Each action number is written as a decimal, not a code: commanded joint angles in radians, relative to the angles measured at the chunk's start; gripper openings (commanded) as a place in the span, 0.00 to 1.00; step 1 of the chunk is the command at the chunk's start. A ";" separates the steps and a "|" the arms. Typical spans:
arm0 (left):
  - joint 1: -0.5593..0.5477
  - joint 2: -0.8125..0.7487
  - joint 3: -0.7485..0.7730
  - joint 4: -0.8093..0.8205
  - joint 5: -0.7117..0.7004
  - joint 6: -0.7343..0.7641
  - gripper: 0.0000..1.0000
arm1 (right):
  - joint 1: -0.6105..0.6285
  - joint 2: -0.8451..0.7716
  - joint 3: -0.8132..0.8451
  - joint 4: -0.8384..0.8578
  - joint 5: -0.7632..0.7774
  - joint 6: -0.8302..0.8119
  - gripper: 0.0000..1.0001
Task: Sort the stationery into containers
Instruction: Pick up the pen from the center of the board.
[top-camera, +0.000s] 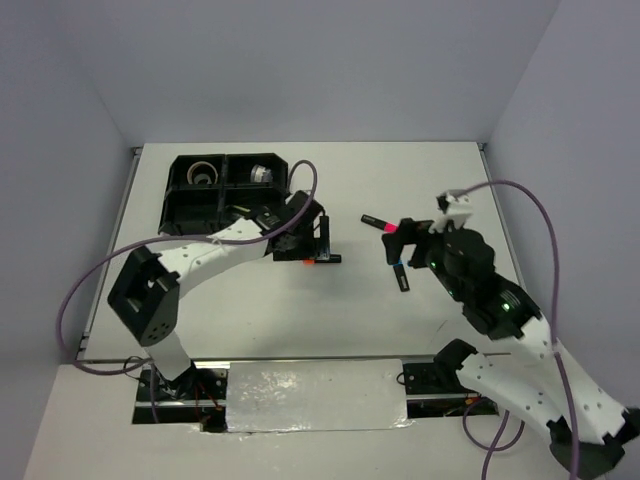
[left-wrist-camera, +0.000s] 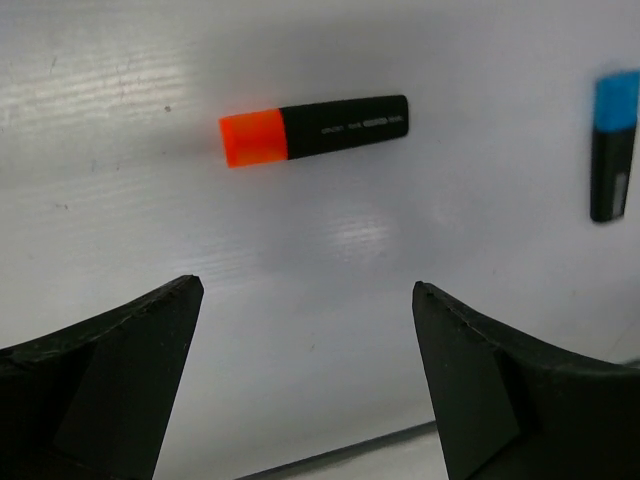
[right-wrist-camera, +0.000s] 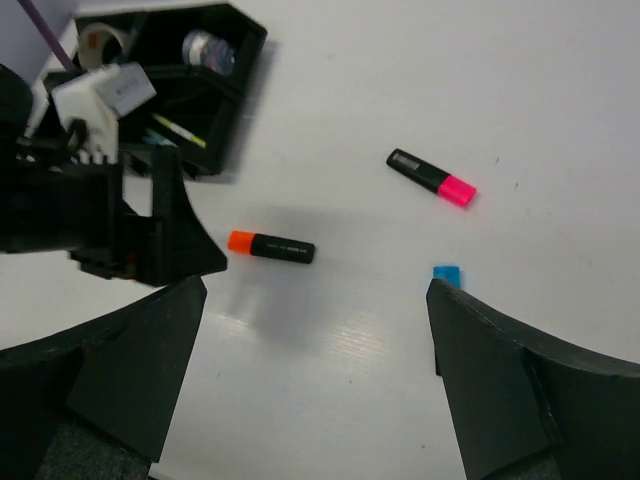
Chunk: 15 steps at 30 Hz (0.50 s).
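The left gripper (left-wrist-camera: 305, 290) is spread wide and holds nothing, hanging over the white table (left-wrist-camera: 330, 350). The black marker with an orange cap (left-wrist-camera: 315, 128) lies flat just beyond its 2 fingers. The right gripper (right-wrist-camera: 312, 300) is equally wide open and empty. The black marker with a blue cap (right-wrist-camera: 446, 275) lies partly hidden by 1 finger, and the black marker with a pink cap (right-wrist-camera: 432, 177) farther out. The black plastic 4-compartment tray (top-camera: 172, 195) sits far left, with a beige tape roll (top-camera: 205, 172) and a silvery tape roll (top-camera: 262, 172) in its 2 far compartments.

Tray (top-camera: 168, 195) far left; tape rolls (top-camera: 205, 172) in far compartments; markers (top-camera: 375, 220) right.
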 joint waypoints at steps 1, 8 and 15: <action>-0.028 0.056 0.049 -0.096 -0.175 -0.363 1.00 | -0.004 -0.180 -0.027 -0.102 0.083 0.097 1.00; -0.055 0.321 0.200 -0.307 -0.231 -0.845 0.98 | -0.006 -0.213 -0.010 -0.163 -0.038 0.099 1.00; -0.075 0.339 0.226 -0.270 -0.281 -0.949 0.98 | -0.004 -0.202 -0.053 -0.137 -0.159 0.079 1.00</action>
